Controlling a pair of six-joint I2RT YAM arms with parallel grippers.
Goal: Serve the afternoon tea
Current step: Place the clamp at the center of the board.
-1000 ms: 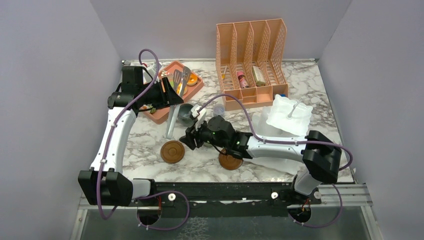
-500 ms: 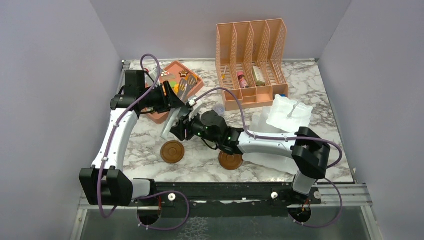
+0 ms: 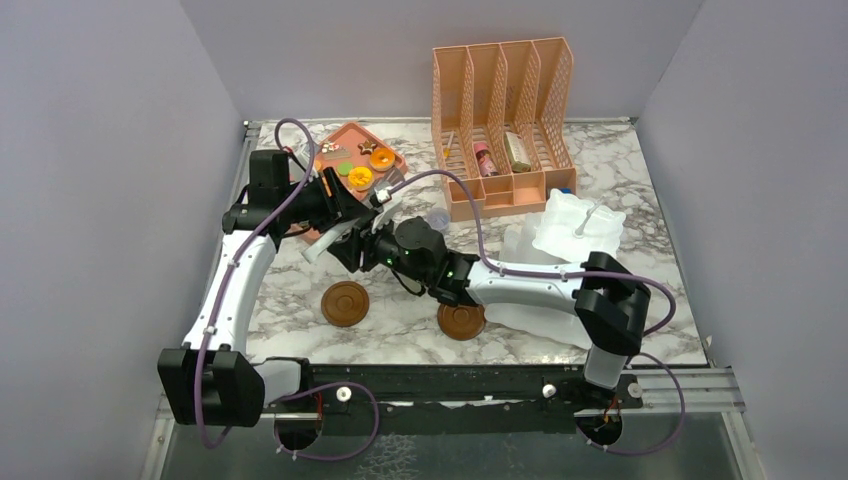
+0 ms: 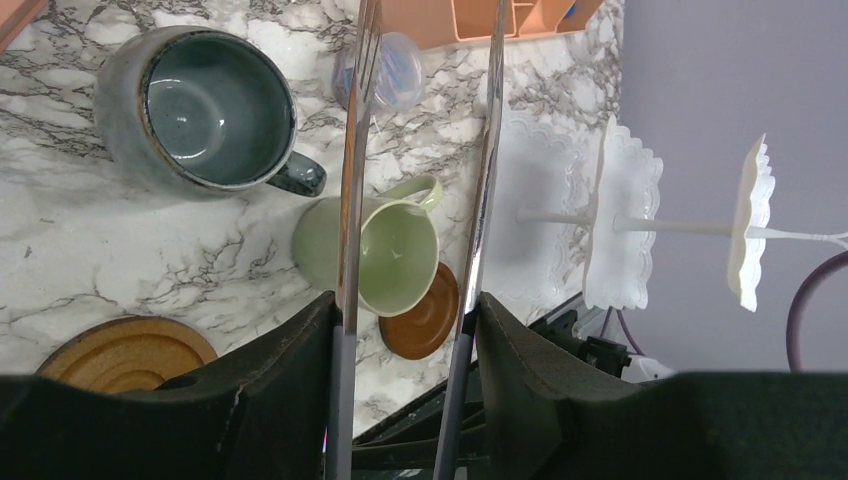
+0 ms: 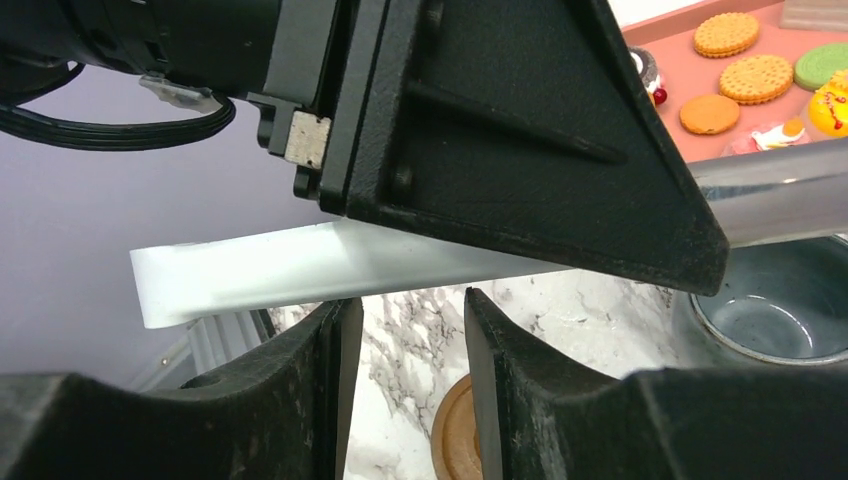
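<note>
Plain lilac walls (image 3: 100,150) enclose a white marble-patterned table (image 3: 655,190) on three sides, evenly lit.

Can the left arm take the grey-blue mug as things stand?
Probably not: the left gripper is shut on the metal tongs, so it is busy. The grey-blue mug itself shows unobstructed in the left wrist view.

We saw a marble table (image 3: 400,310) between lilac walls (image 3: 100,150). At its back stood an orange slotted organizer (image 3: 500,75) with a small pink bottle (image 3: 484,158) in one slot. Just before it sat a tiny clear cup (image 4: 400,72), and to the right a white tiered stand (image 3: 578,232). A salmon tray (image 3: 352,128) lay back-left. Tongs (image 4: 352,180) hung tilted near it, arms apart.
</note>
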